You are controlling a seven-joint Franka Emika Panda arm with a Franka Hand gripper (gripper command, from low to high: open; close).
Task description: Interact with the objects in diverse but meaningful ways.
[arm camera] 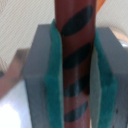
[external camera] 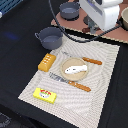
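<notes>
In the wrist view we see the gripper (arm camera: 75,75) clamped on the red-brown sausage (arm camera: 74,55), its two green pads (arm camera: 54,75) pressed against either side of it. The sausage's long axis runs about level across the fingers, parallel to the pads, and dark diagonal stripes cross its surface. In the exterior view the arm (external camera: 102,12) sits at the top, toward the exterior view's right, and its fingers and the sausage are visible there. On the striped cloth (external camera: 100,75) we find the tan plate (external camera: 64,73) with the white fish (external camera: 75,68) lying on it, its long axis roughly level across the picture, tilted slightly up toward the exterior view's right. The orange bread loaf (external camera: 46,61) lies just beside the plate on the exterior view's left. The yellow red-labelled block (external camera: 45,95) rests near the cloth's near corner. An orange-handled fork (external camera: 70,82) lies in front of the plate, and an orange-handled knife (external camera: 85,59) behind it. A grey pot (external camera: 49,37) stands off the cloth, and another grey pot (external camera: 69,10) farther back.
</notes>
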